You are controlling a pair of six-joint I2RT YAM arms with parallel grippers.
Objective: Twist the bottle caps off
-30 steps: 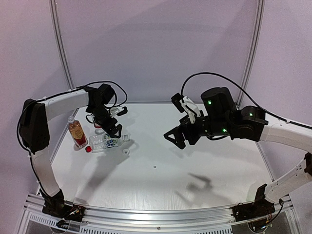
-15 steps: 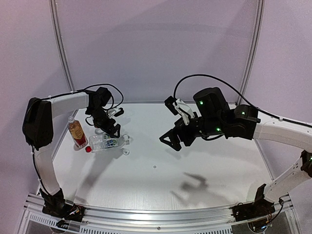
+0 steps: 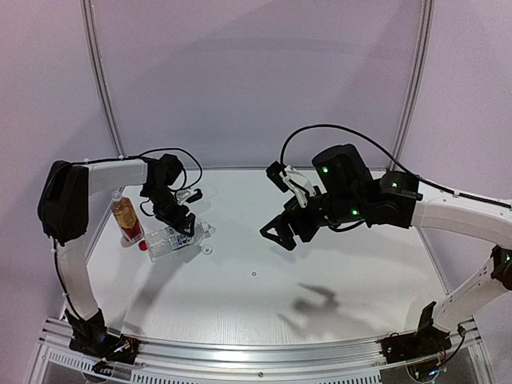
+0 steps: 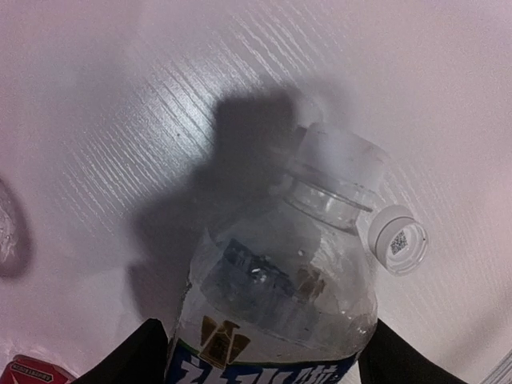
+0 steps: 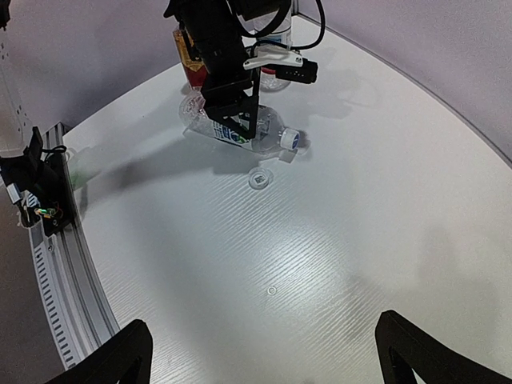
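**A:** Top external view first: what crowds the left gripper (image 3: pixel 180 222)?

**B:** It hangs low over the far-left part of the table (image 3: pixel 336 272). Its fingers sit on either side of the clear lying bottle (image 3: pixel 168 238) and clasp its body. In the left wrist view the bottle fills the whole gap between them. Just to the left stands the amber bottle (image 3: pixel 126 216), upright, with the red cap (image 3: pixel 143 246) on the table near its foot. A white cap (image 3: pixel 207 250) lies loose just off the lying bottle's neck. Whether that neck carries a cap of its own, I cannot tell.

**A:** And the third bottle?

**B:** The third bottle (image 5: pixel 282 32) stands behind the left arm, half hidden by it in the right wrist view.

**A:** The right gripper (image 3: pixel 276 232)?

**B:** Spread wide with nothing between its fingers, in the air over the table's middle, well apart from the bottles.

**A:** What differs from a second ago?

**B:** The left gripper has sunk a little and shifted leftward onto the lying bottle, which has turned slightly. The right arm has swung left, nearer the bottles. The amber bottle and both loose caps lie as before.
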